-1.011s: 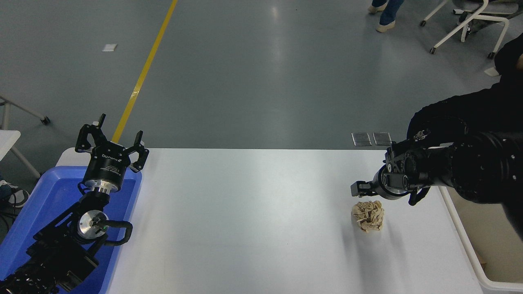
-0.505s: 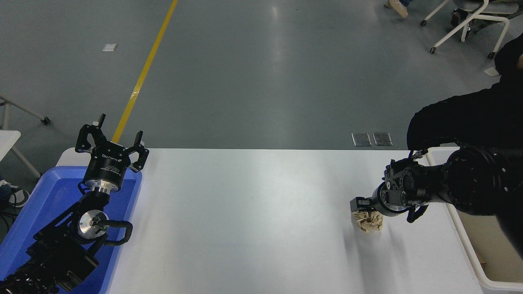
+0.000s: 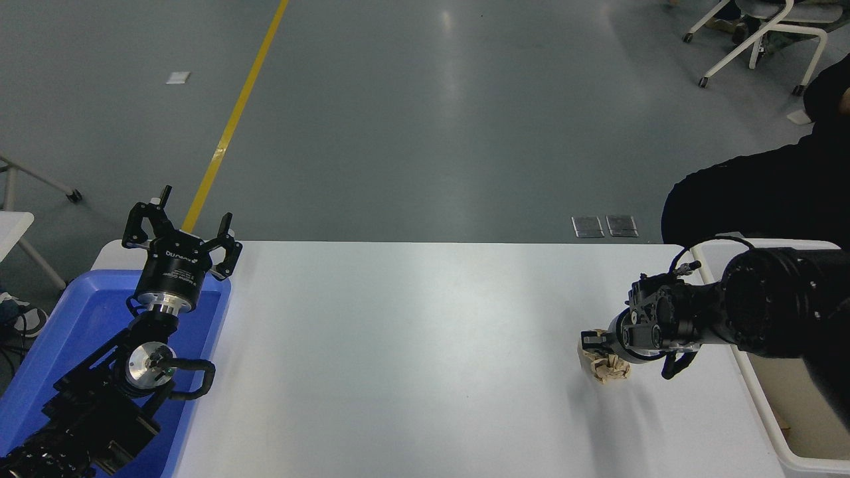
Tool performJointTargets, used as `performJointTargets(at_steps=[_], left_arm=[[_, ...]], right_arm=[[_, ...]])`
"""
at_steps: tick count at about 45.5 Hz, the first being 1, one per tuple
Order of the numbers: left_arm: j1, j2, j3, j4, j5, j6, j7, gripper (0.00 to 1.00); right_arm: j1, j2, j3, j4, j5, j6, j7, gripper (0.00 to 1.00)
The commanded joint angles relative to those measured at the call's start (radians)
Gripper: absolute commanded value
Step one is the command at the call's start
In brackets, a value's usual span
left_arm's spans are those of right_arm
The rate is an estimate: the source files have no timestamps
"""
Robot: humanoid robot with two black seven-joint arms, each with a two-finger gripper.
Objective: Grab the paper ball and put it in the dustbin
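The tan crumpled paper ball (image 3: 609, 370) lies on the white table (image 3: 412, 345) at the right. My right gripper (image 3: 601, 346) comes in from the right edge and is down on top of the ball, covering its upper half. It has closed on the ball. The cream-white dustbin (image 3: 764, 411) stands just right of the table, partly hidden behind my right arm. My left gripper (image 3: 186, 222) is open and empty, parked above the blue tray at the lower left.
A shallow blue tray (image 3: 80, 312) sits at the table's left end under my left arm. A person's black sleeve (image 3: 750, 192) reaches in at the upper right, above the dustbin. A white chair (image 3: 764, 33) stands on the floor beyond.
My right gripper has come down from above the paper ball onto it. The ball has shifted slightly right and towards me. The left arm has not moved.
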Motion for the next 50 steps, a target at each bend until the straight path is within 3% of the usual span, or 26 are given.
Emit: performJointTargets(at_steps=[1,13,20,50], left_arm=[[0.0,0.0,0.0,-0.001,0.0,-0.001,0.0,0.98],[0.0,0.0,0.0,0.001,0.0,0.001,0.0,0.98],[0.0,0.0,0.002,0.001,0.0,-0.001,0.0,0.98],[0.0,0.0,0.002,0.001,0.0,0.001,0.0,0.98]], right_arm=[[0.097,-0.036,0.002,0.069,0.061,-0.001,-0.001,0.0],[0.373,-0.178,0.008,0.219,0.06,0.092,-0.001,0.0],[0.526,-0.25,0.017,0.228,0.058,0.232,-0.001,0.0],[0.927,-0.311,0.016,0.228,0.061,0.548,0.0,0.0]])
